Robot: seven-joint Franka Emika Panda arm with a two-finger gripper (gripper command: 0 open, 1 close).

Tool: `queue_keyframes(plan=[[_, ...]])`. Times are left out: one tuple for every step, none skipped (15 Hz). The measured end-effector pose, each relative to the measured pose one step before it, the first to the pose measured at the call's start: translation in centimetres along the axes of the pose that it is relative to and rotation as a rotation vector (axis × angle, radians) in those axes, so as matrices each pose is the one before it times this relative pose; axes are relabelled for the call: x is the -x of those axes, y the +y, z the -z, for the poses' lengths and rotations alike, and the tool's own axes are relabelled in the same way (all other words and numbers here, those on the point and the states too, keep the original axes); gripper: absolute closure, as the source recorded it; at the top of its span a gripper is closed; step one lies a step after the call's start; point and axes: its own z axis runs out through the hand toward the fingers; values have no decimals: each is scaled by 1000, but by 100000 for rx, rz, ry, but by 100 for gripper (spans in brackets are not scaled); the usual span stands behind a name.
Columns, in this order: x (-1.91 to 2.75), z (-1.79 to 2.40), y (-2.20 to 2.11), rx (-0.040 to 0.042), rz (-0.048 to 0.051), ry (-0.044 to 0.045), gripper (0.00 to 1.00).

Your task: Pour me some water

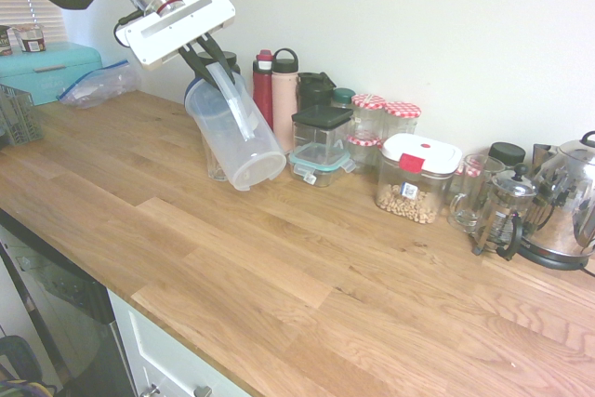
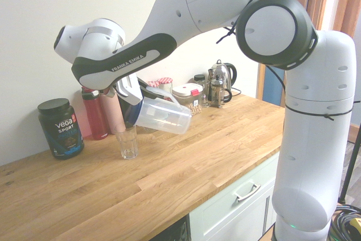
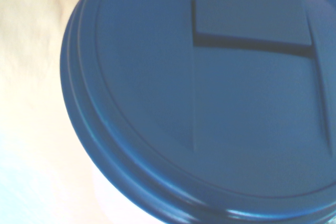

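Your end effector (image 2: pixel 135 95) gripped the clear plastic pitcher (image 2: pixel 163 116) by its handle, tilted over the small drinking glass (image 2: pixel 128 141); misalignment risked spilling onto the wooden counter (image 2: pixel 186 156).

Along the wall stood a red bottle (image 1: pixel 263 86), a cereal container (image 1: pixel 416 178) (white lid) and a kettle (image 1: pixel 569 202).

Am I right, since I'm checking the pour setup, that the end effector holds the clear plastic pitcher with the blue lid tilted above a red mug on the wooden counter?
Not quite: the second exterior view shows no red mug. The end effector holds the clear plastic pitcher with the blue lid tilted above a clear drinking glass standing on the wooden counter.
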Motion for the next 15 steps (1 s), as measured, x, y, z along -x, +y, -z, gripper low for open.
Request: queue_keyframes(plan=[[794,659,1632,-3790,-3979,236,100],[903,533,2196,-4244,-4606,-216,100],[908,211,2593,-4123,-5158,-776,100],[855,-339,2807,-4101,-5494,-992,100],[762,-986,2613,-4213,-5612,-917,100],[696,-1665,2176,-4156,-5531,-996,100],[655,-1856,1472,-3974,-5694,-1129,100],[726,-1800,862,-3633,-5337,-1349,100],[858,-1495,618,-3426,-5080,-970,100],[840,-963,582,-3148,-4569,-355,100],[636,-606,935,-2883,-4387,262,100],[406,-479,1260,-3126,-4279,816,100],[292,-499,1282,-3092,-4323,1037,100],[74,-436,1330,-3178,-4275,1396,100],[4,-346,1036,-3057,-4173,1930,100]])
